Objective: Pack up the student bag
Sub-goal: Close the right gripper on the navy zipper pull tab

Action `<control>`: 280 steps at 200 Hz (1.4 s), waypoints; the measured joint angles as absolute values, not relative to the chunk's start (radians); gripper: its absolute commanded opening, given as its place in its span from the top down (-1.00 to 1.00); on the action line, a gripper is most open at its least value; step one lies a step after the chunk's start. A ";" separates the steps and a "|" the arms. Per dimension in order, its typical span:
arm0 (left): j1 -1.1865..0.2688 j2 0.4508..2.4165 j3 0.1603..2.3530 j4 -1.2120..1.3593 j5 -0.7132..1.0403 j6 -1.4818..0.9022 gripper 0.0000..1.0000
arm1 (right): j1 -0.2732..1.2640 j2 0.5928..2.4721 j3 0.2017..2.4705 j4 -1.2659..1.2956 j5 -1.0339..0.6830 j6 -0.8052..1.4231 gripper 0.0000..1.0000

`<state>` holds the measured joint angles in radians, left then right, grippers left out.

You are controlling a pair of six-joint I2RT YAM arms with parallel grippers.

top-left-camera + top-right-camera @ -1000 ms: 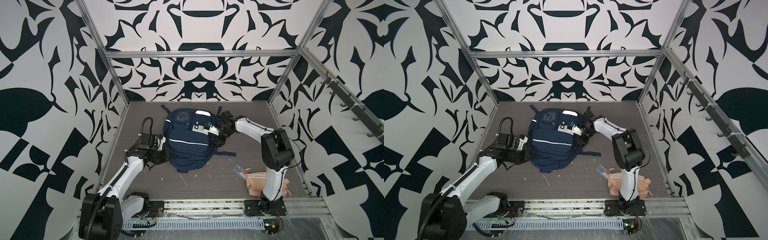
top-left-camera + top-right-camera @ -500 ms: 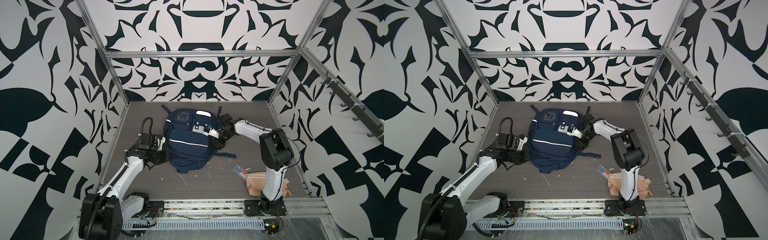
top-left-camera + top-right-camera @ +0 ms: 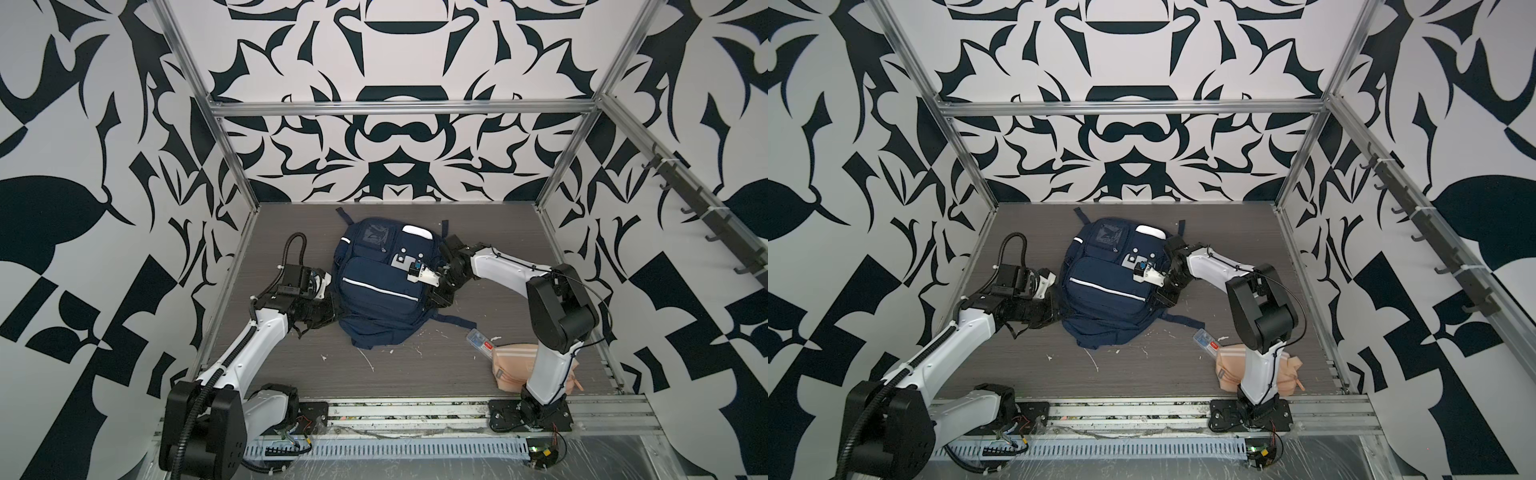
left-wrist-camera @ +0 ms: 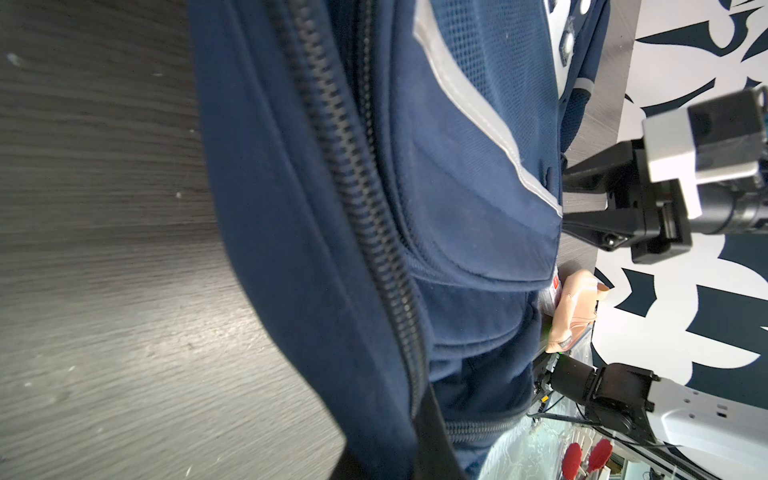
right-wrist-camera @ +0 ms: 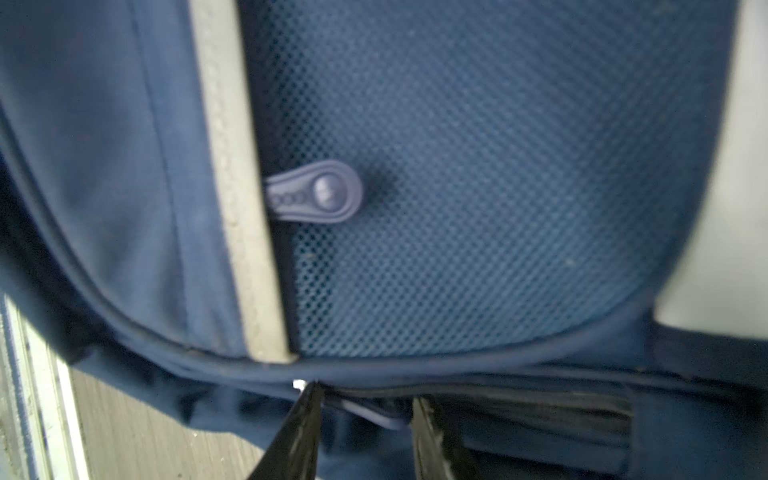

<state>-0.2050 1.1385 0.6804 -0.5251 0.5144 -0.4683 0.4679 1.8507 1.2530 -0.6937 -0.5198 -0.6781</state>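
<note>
The student bag (image 3: 374, 291) lies mid-desk, nearer the rear edge. The left gripper (image 3: 324, 311) is clenched at its left side. The right gripper (image 5: 365, 392) has its jaws apart, astride the zipper pull (image 5: 374, 415). Centre the pull, clamp firmly, then draw parallel to the seam.

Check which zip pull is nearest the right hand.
The thin pull on the backpack's edge zip, between the right hand's fingers; the rounded pull lies apart on the mesh panel.
</note>
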 measured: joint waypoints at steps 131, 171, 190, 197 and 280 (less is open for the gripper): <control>-0.182 1.139 0.673 -0.490 0.552 -0.503 1.00 | 0.503 1.790 1.203 -0.748 -0.476 -0.693 0.55; -0.171 1.139 0.672 -0.479 0.561 -0.509 1.00 | 0.507 1.790 1.185 -0.758 -0.468 -0.697 0.68; -0.169 1.139 0.672 -0.477 0.565 -0.509 1.00 | 0.511 1.788 1.175 -0.756 -0.467 -0.698 0.69; -0.168 1.139 0.672 -0.476 0.565 -0.509 1.00 | 0.514 1.786 1.172 -0.755 -0.467 -0.698 0.70; -0.163 1.138 0.664 -0.466 0.566 -0.511 1.00 | 0.548 1.785 1.159 -0.743 -0.466 -0.684 0.47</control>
<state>-0.1627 1.1381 0.6640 -0.4656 0.5655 -0.5110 0.5476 1.7847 1.1591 -0.7433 -0.4664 -0.6838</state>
